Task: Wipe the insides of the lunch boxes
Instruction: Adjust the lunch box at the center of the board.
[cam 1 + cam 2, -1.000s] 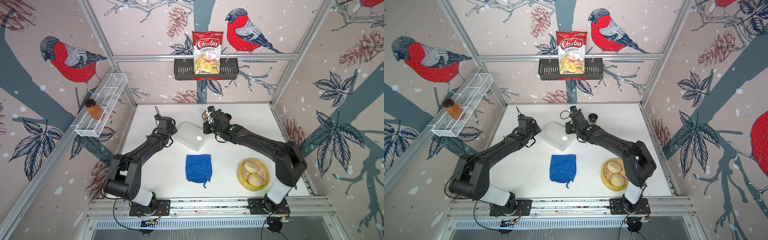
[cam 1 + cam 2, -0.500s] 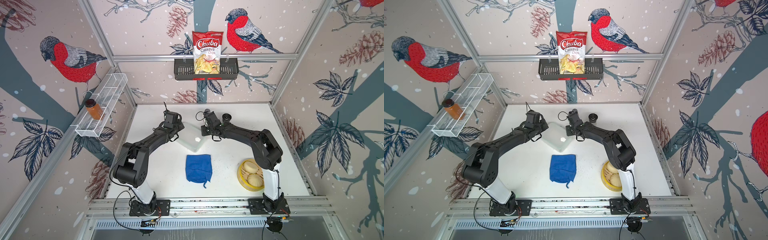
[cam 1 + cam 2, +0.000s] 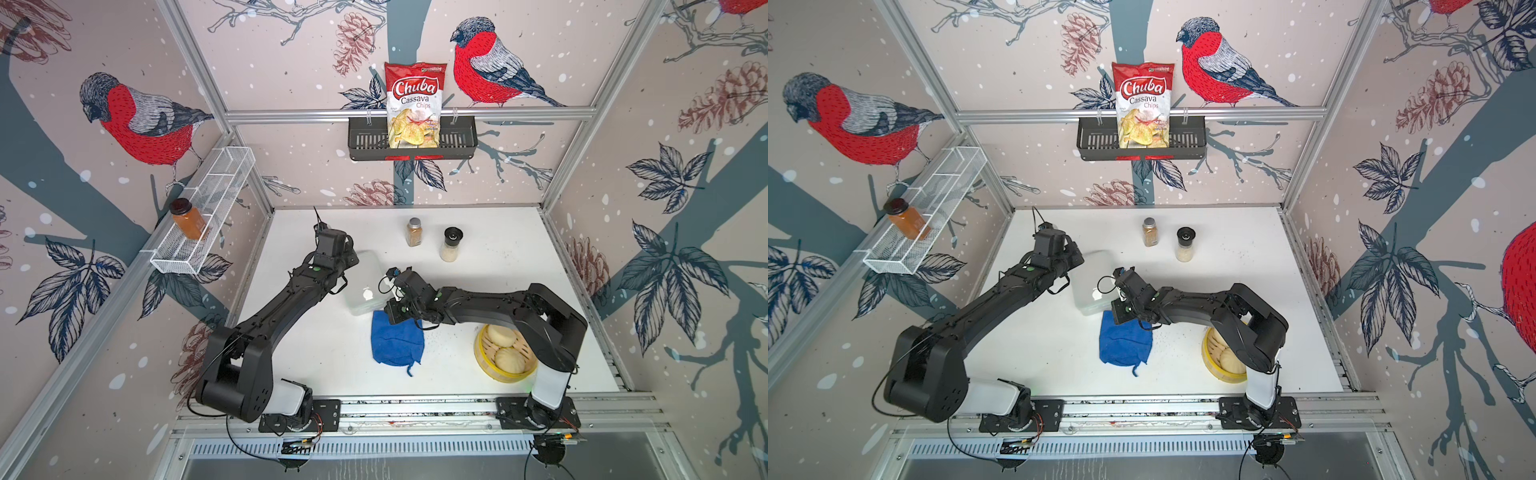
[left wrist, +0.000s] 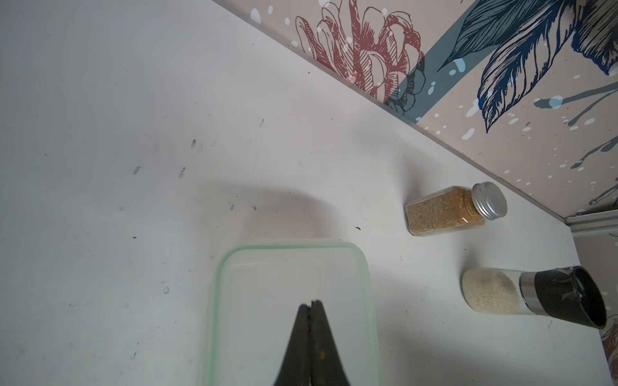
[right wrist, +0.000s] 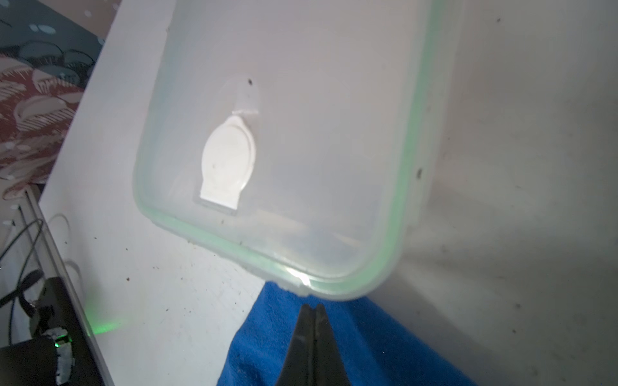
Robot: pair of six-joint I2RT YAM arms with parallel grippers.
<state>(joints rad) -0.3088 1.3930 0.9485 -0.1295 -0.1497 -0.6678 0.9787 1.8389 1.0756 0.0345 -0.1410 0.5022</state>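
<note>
Listing from the near edge of the bench (image 3: pixel 519 257) outward.

1. Bamboo steamer (image 3: pixel 484 365), round, yellow, on the robot's right side. It holds pale buns (image 3: pixel 509 359) and is partly covered by the right arm.
2. Blue cloth (image 3: pixel 395 345), crumpled, near the middle of the bench. Its far edge runs under the near corner of item 4.
3. Right claw (image 5: pixel 312 309), jaws pressed together with nothing seen between them. It sits over the cloth's far edge, just short of the box corner. Whether it touches the cloth cannot be told.
4. Lunch box (image 3: pixel 368 274), clear, shallow and rectangular, with rounded corners and a pale green rim (image 5: pixel 413 167). A white spot (image 5: pixel 229 160) sits towards its near end. It lies flat on the bench between the two arms, seen in both top views (image 3: pixel 1090 270).
5. Left claw (image 4: pixel 311 304), jaws closed tip to tip and holding nothing. It is poised over the inside of the lunch box (image 4: pixel 291 246), at the far, left end.
6. Spice jar (image 3: pixel 414 232), upright, with a silver cap and brown-orange contents, beyond the box.
7. Grinder (image 3: pixel 451 245), with a black top and white grains, just beside the spice jar.
8. Wire shelf (image 3: pixel 208 203), white, on the left wall, carrying one amber jar (image 3: pixel 189 218).
9. Black basket (image 3: pixel 365 141) on the back wall, holding a red and white chip bag (image 3: pixel 414 104).
</note>
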